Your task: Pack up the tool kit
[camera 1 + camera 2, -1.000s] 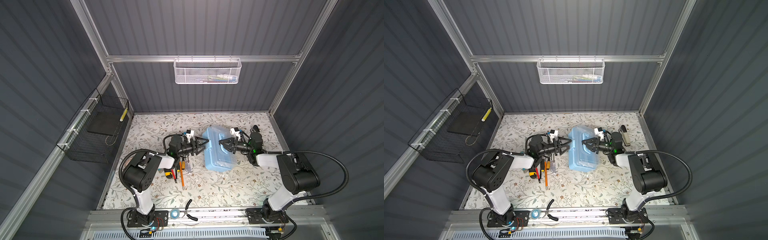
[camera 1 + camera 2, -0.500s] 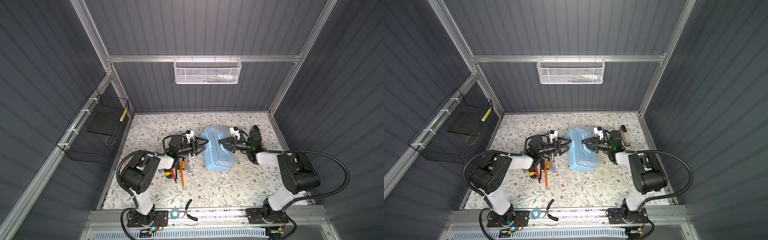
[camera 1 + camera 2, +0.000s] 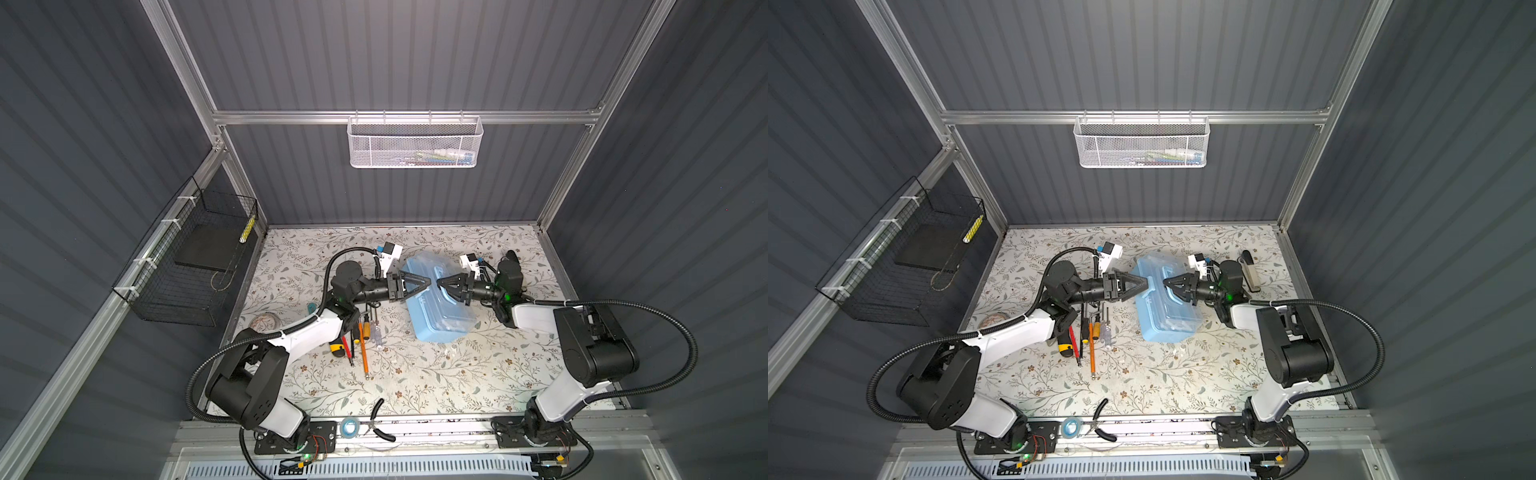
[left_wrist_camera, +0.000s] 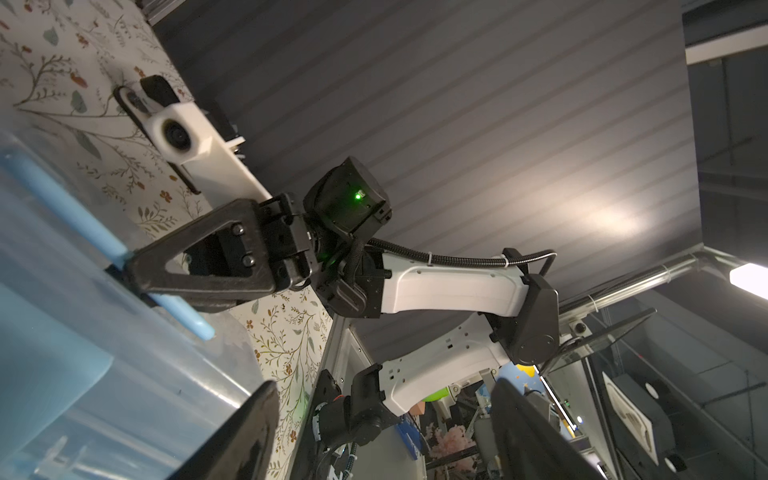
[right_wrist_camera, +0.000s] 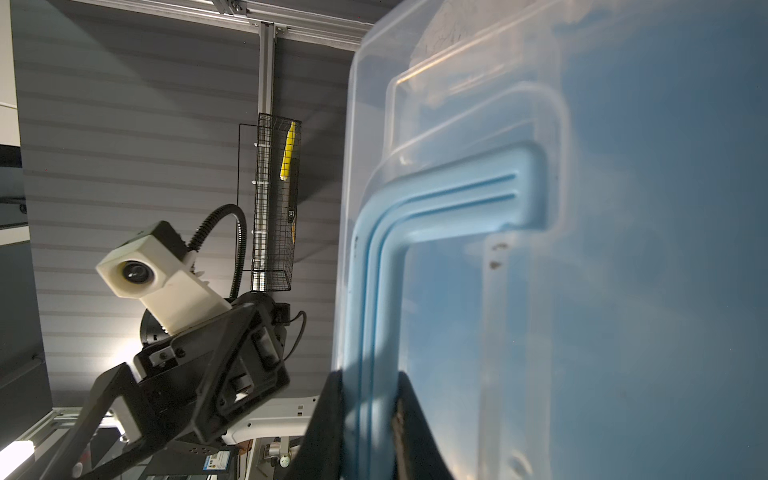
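Observation:
A light blue tool box [image 3: 440,309] [image 3: 1167,311] with a clear lid lies in the middle of the floral mat. My right gripper [image 3: 439,284] [image 3: 1165,282] [image 5: 370,432] is shut on the box's blue handle [image 5: 374,291] [image 4: 95,232]. My left gripper [image 3: 428,282] [image 3: 1146,282] [image 4: 382,436] stands open well above the box's left side, higher than the right one and with nothing between its fingers. Several screwdrivers [image 3: 361,336] [image 3: 1092,336] lie side by side on the mat left of the box, partly under the left arm.
Pliers [image 3: 380,419] and a tape roll [image 3: 349,426] lie at the front rail. A wire coil [image 3: 262,322] sits at the mat's left edge, and a grey-black tool [image 3: 1250,270] at the back right. A black wire basket [image 3: 195,257] hangs on the left wall, a white mesh basket [image 3: 413,143] on the back wall.
The left gripper has risen, away from the box top, and edged slightly right. The right gripper keeps its hold on the handle; the box has barely shifted.

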`<state>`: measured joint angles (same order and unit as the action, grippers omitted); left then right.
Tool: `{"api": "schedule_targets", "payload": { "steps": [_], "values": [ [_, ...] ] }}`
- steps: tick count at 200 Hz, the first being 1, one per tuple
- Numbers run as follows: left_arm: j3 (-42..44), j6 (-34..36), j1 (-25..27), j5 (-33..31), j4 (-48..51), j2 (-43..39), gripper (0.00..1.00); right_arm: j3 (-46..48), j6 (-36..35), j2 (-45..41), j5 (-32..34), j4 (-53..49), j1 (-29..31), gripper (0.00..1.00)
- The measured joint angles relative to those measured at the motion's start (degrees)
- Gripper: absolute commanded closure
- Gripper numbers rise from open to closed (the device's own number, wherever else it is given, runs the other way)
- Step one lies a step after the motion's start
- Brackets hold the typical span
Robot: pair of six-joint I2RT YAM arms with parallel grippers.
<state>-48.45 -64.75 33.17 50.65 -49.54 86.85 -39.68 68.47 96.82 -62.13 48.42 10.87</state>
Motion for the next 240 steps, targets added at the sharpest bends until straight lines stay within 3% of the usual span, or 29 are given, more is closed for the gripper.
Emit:
{"api": "schedule_targets", "payload": {
  "steps": [38,69,95,132,170,240],
  "values": [
    [-1.09,8.28,-1.38,-1.81,12.87,-0.22,0.12,0.02,-2.25,-2.6,2.67,-4.83,0.17,1.0],
    [-2.93,15.3,-4.61,-5.77,25.79,-2.16,0.1,-1.6,-10.8,-9.62,11.39,-22.4,1.97,1.0],
    [-4.28,19.43,-7.1,-8.92,32.94,-3.85,0.1,-6.67,-17.75,-12.28,21.77,-37.83,7.17,1.0],
    [-6.29,23.08,-7.65,-11.17,38.4,-3.93,0.1,-11.17,-23.23,-12.39,29.79,-49.46,12.07,1.0],
    [-6.29,23.1,-7.3,-11.06,38.07,-3.63,0.07,-9.62,-21.68,-12.39,26.36,-47.41,10.21,1.0],
    [-6.21,22.1,-4.79,-11.02,33.14,0.2,0.04,-6.38,-8.96,-12.31,13.84,-28.87,9.16,1.0]
  ]
}}
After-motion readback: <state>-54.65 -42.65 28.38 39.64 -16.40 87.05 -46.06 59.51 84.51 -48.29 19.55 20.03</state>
